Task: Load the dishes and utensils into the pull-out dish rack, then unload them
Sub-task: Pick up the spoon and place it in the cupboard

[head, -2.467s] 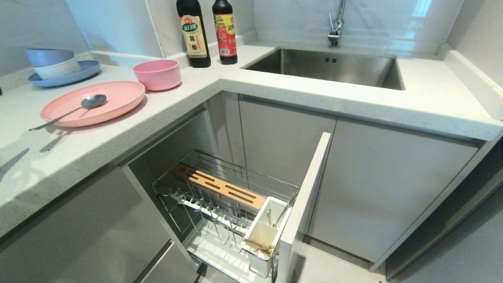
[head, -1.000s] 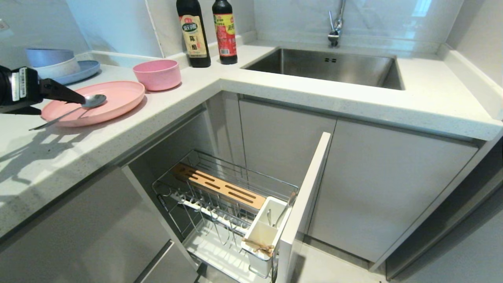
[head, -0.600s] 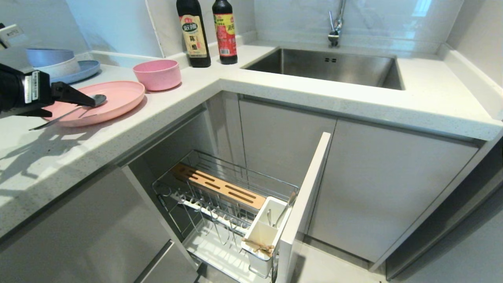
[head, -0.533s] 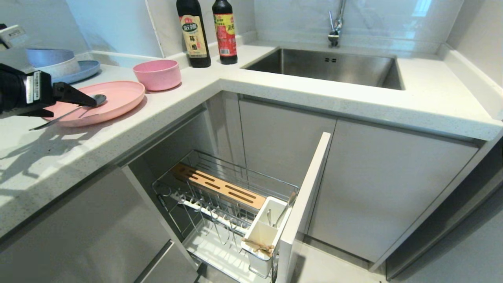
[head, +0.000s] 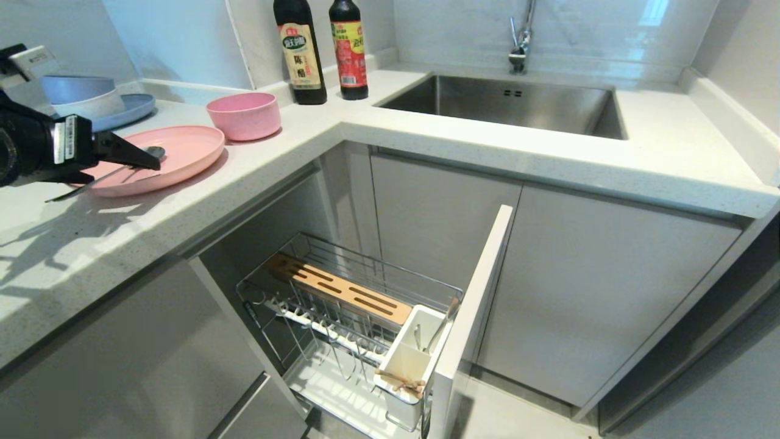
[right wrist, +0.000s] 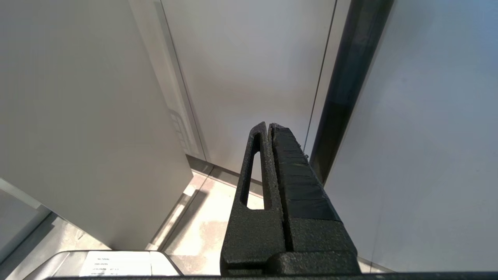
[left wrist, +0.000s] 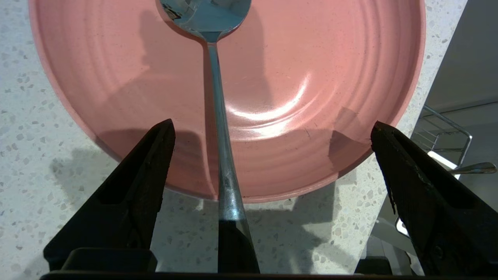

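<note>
A pink plate (head: 189,149) (left wrist: 311,77) lies on the counter with a metal spoon (head: 72,192) (left wrist: 218,116) across it, bowl on the plate and handle sticking out over the rim. My left gripper (head: 152,163) (left wrist: 272,123) hovers open just above the plate's near rim. The spoon handle runs between its fingers, nearer one of them and touching neither. A small pink bowl (head: 244,116) stands behind the plate. Below, the pull-out dish rack (head: 378,271) is drawn out, with its white utensil cup (head: 414,360). My right gripper (right wrist: 268,124) is shut, parked low by cabinet fronts.
A blue plate with stacked bowls (head: 91,100) sits behind my left arm. Two dark bottles (head: 300,52) stand at the counter corner, with the sink (head: 506,103) to the right. The rack's grey front panel (head: 475,323) juts out. A metal utensil handle (head: 450,308) leans in the cup.
My left gripper came in from the left edge and slid right along the spoon handle to the plate's rim, staying open. Dishes, spoon and rack have not moved.
</note>
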Motion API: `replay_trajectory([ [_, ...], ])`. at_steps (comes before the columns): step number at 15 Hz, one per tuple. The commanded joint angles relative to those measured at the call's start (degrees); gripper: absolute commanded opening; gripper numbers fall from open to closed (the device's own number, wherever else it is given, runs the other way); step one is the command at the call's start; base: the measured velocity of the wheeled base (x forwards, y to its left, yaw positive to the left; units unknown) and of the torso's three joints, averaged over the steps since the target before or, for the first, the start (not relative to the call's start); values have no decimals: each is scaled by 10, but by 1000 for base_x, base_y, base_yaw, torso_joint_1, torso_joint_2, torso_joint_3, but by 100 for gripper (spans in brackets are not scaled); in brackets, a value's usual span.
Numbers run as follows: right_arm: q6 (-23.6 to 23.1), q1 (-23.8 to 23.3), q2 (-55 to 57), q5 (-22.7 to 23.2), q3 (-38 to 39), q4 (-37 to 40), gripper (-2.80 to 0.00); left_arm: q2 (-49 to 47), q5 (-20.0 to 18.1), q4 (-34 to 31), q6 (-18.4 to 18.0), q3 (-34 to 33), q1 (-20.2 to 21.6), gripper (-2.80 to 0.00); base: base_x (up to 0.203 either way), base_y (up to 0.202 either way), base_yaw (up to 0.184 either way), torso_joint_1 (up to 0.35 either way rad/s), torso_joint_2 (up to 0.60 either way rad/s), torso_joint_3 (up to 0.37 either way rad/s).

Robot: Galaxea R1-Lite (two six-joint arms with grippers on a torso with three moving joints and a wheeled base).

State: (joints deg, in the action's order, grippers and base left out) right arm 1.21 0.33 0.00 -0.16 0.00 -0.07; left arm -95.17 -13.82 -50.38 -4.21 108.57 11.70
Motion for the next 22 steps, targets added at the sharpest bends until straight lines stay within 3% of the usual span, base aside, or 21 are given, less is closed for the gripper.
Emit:
replay_trajectory([
  [1, 0, 0, 0, 0, 1, 0, -280, -4, -1, -3, 0, 1, 0, 0, 0, 0, 0, 0, 0, 0],
  [4, 0, 1, 0, 0, 1, 0, -280, -5, -1, -3, 0, 1, 0, 0, 0, 0, 0, 0, 0, 0],
  [5, 0, 0, 0, 0, 1, 0, -280, -5, -1, -3, 0, 1, 0, -280, 0, 0, 0, 0, 0, 0],
  [16, 0, 0, 0, 0, 1, 0, -280, -39, 1, -4, -1, 3, 0, -280, 0, 0, 0, 0, 0, 0],
  [19, 0, 0, 0, 0, 1, 0, -280, -1, 3, -4, 0, 3, 0, -280, 0, 0, 0, 0, 0, 0],
  [21, 0, 0, 0, 0, 1, 0, -280, 11, 3, -3, 18, 10, -1, -280, 0, 0, 0, 0, 0, 0],
  [22, 0, 0, 0, 0, 1, 0, -280, 20, 3, 5, 46, 12, -5, -280, 0, 0, 0, 0, 0, 0],
])
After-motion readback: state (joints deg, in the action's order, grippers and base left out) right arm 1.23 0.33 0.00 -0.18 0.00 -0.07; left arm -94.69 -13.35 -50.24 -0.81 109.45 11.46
